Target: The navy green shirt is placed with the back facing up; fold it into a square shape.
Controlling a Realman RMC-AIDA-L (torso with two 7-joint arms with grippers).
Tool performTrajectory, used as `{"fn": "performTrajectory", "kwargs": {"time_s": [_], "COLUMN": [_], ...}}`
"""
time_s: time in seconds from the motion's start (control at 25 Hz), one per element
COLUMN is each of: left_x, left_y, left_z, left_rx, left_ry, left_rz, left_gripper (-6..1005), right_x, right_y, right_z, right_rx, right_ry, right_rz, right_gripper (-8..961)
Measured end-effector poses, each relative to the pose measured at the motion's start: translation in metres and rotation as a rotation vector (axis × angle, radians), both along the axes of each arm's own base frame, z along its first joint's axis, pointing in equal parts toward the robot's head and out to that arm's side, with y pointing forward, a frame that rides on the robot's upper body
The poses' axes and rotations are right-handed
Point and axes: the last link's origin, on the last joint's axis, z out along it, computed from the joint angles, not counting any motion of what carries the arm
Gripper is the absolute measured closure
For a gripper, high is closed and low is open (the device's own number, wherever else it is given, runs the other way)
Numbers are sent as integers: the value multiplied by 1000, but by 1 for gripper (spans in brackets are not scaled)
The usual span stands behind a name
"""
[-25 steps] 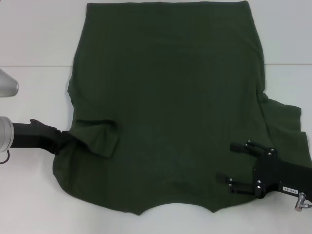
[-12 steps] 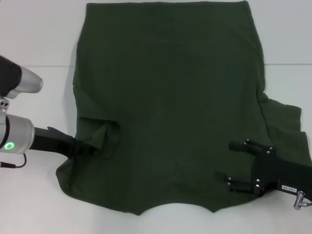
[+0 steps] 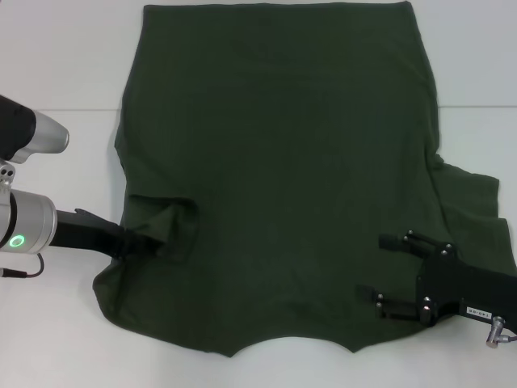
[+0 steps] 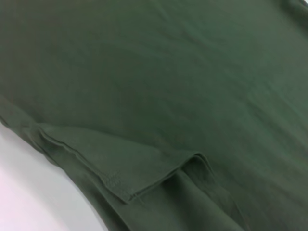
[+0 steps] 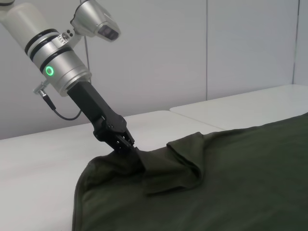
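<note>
The navy green shirt (image 3: pixel 283 145) lies spread back-up on the white table, collar end nearest me. My left gripper (image 3: pixel 152 241) is at the shirt's left edge, shut on the left sleeve (image 3: pixel 176 222), which is folded inward over the body. The right wrist view shows this left gripper (image 5: pixel 129 146) pinching the bunched sleeve (image 5: pixel 178 163) just above the table. The left wrist view shows the folded sleeve hem (image 4: pixel 120 168) on the shirt. My right gripper (image 3: pixel 373 265) is open and empty over the shirt's near right part. The right sleeve (image 3: pixel 472 202) lies flat, spread outward.
The white table (image 3: pixel 56 73) shows bare on the left, right and near sides of the shirt, with a seam line (image 3: pixel 65 109) across it. A grey wall (image 5: pixel 192 57) stands behind the table in the right wrist view.
My left gripper has moved inward to the right with the sleeve, laying it further over the shirt body. The right gripper has hardly moved.
</note>
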Motion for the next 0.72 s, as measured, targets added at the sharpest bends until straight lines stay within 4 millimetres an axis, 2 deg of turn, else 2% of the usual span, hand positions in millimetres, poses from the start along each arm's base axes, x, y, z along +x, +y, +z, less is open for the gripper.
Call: {"fn": "performTrajectory", "kwargs": {"time_s": [0.52,0.72], "left_x": [10,7], "left_y": [0,4], "left_z": [-3,0], "left_rx": [-40,4], "left_ry": [-46,-39], "left_rz": [37,42], "left_gripper": [740,481], "right_x": [-1,-1], "right_y": [2,2], "right_z": [1,1], "right_rx": [1,0], "right_ry": [-2,-2], "right_rz": [5,6], "right_gripper": [32,33]}}
